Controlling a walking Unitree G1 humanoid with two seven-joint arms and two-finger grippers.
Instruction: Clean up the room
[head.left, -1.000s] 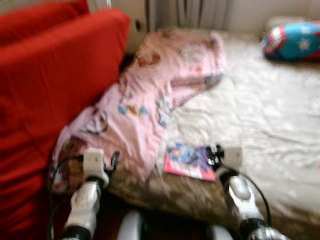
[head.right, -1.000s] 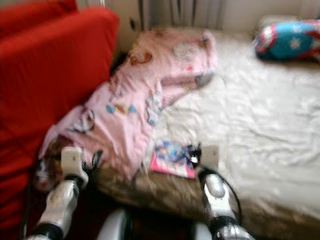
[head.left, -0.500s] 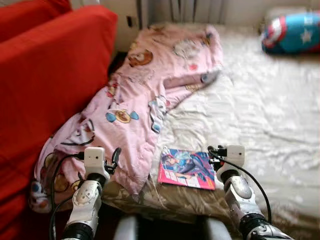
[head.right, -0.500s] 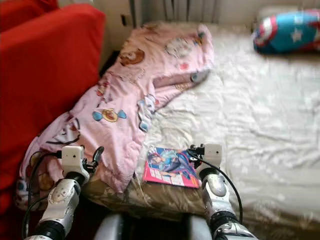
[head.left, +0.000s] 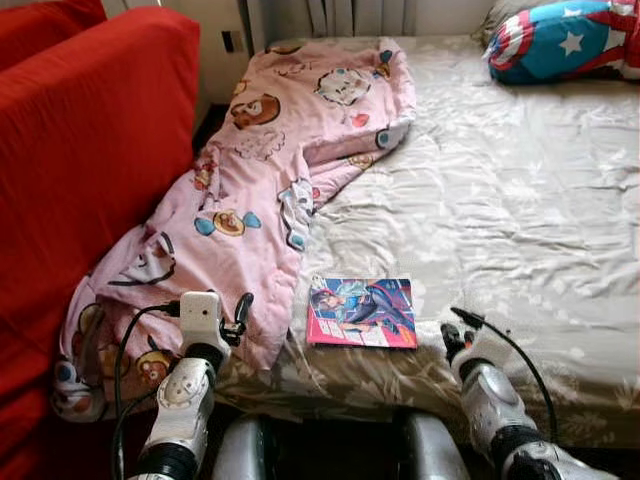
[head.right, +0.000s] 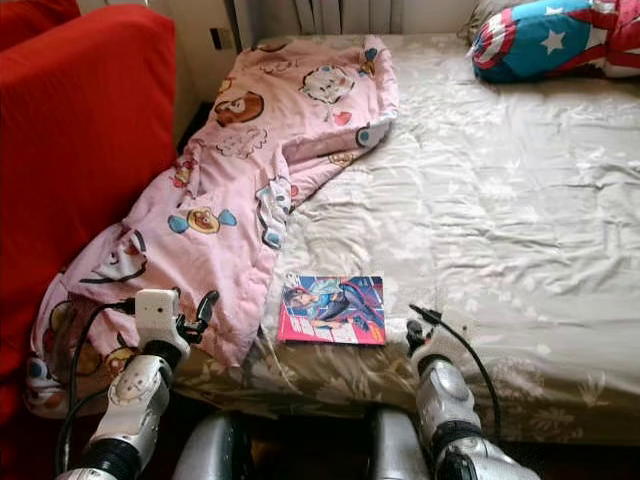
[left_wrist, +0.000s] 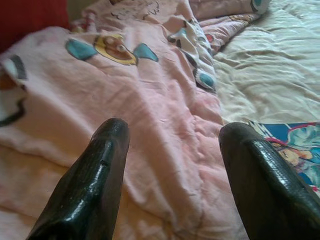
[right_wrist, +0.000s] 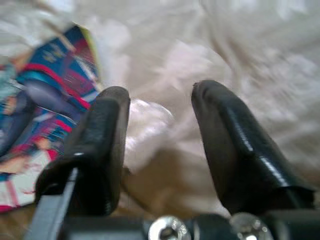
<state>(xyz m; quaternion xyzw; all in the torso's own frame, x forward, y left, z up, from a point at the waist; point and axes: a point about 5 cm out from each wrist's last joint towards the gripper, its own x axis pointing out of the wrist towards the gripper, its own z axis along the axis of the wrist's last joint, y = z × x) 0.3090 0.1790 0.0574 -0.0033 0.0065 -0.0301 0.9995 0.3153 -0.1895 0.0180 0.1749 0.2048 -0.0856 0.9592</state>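
**Comic book at the bed's near edge, both grippers empty**

Where the pink blanket ends, the comic book (head.left: 362, 313) lies flat on the bed (head.left: 500, 200), close to the near edge, cover up. Its left side sits just beside the blanket's hanging corner; touching or not, can't tell.

Right gripper (right_wrist: 159, 125) is low at the bed edge, just right of the book, fingers spread, nothing between them. In the right wrist view the book's corner shows past one finger (right_wrist: 100, 145), with rumpled beige sheet under the gap.

Left gripper (left_wrist: 172, 132) hovers over the lower part of the pink blanket (head.left: 250, 200), jaws apart, holding nothing. The book's edge shows beyond one finger (left_wrist: 265, 175).

The blanket runs diagonally from the head of the bed down over the near-left corner, against a red sofa (head.left: 90, 150). A star-and-stripes cushion (head.left: 560, 40) sits at the far right of the bed, well apart from the book.
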